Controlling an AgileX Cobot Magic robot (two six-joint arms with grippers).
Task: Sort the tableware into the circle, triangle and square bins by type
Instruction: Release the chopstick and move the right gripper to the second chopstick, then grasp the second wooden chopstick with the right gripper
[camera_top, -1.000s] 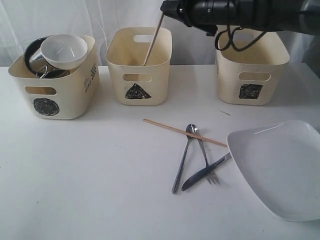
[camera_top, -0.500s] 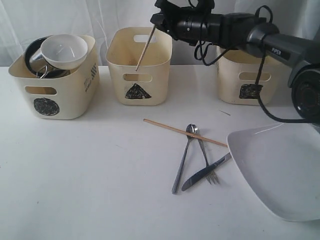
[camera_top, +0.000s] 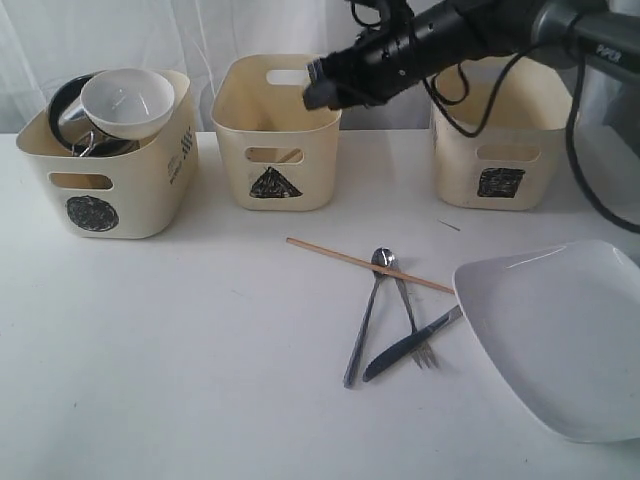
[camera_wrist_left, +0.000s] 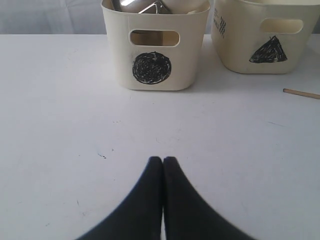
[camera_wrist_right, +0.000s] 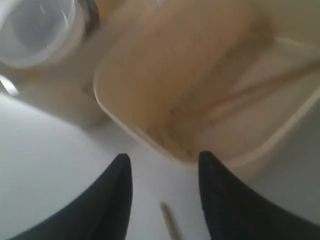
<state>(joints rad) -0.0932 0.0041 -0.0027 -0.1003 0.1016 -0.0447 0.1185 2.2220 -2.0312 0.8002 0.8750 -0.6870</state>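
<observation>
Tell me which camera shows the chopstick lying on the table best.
The exterior view: the chopstick shows end to end. The left wrist view catches only one end; the right wrist view shows at most a blurred stub.

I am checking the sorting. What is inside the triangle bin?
One wooden chopstick lies inside the triangle bin, seen blurred from the right wrist. From the exterior view its front wall hides the floor.

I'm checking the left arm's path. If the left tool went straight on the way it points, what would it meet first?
Likely the circle bin, straight ahead of the shut left tool across the table; if the tool slopes down, the table comes first. Depth is unclear.
</observation>
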